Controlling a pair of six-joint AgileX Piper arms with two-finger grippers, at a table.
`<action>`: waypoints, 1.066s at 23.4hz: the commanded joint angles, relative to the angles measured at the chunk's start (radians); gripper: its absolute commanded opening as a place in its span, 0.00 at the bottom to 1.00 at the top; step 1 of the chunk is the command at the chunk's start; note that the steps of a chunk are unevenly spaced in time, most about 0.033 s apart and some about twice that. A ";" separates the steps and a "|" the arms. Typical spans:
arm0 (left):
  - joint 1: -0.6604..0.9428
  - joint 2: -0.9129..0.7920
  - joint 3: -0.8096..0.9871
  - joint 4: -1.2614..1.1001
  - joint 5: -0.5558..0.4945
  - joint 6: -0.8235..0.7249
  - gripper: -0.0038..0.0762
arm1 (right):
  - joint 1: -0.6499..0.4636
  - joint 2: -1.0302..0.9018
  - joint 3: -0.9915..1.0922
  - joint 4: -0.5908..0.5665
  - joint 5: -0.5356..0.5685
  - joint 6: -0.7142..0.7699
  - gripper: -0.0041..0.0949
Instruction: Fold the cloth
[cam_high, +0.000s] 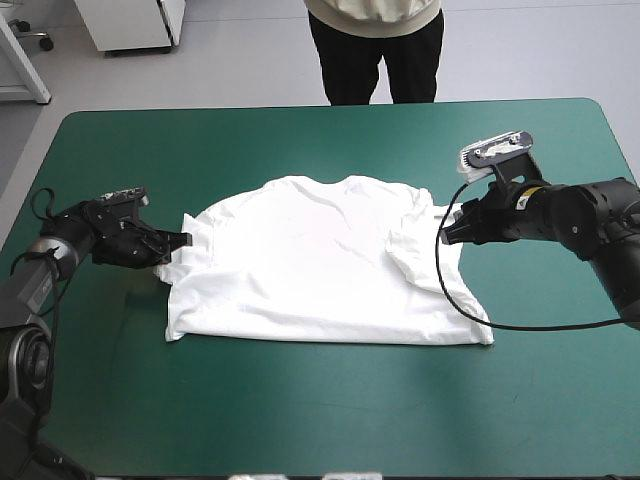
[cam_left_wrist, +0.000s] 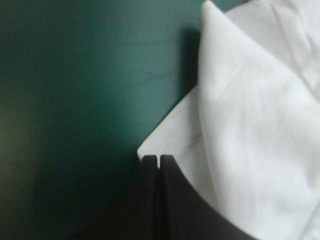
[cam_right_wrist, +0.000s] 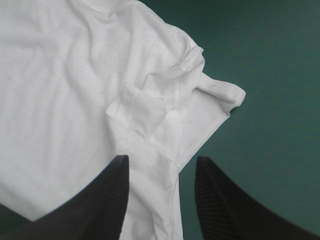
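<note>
T-shirt (cam_high: 310, 270) lies spread flat mid-worktop (cam_high: 300, 420) on the teal-green cover, collar toward the far edge, with the sleeve on the right arm's side rumpled and folded over on itself. Left claw (cam_left_wrist: 157, 159) is all but closed, pinching the corner of the near sleeve low at the cover. Right claw (cam_right_wrist: 162, 159) is open, black fingers apart over the rumpled sleeve's edge.
</note>
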 joint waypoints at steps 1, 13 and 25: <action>-0.025 0.025 -0.027 -0.011 -0.012 0.007 0.04 | -0.008 -0.030 -0.033 0.012 -0.035 -0.008 0.45; -0.167 -0.112 -0.160 0.080 0.046 0.042 0.04 | -0.008 -0.032 -0.033 0.010 -0.014 -0.008 0.44; -0.477 0.028 -0.210 0.121 0.150 0.005 0.04 | -0.008 -0.032 -0.033 0.023 0.032 -0.016 0.40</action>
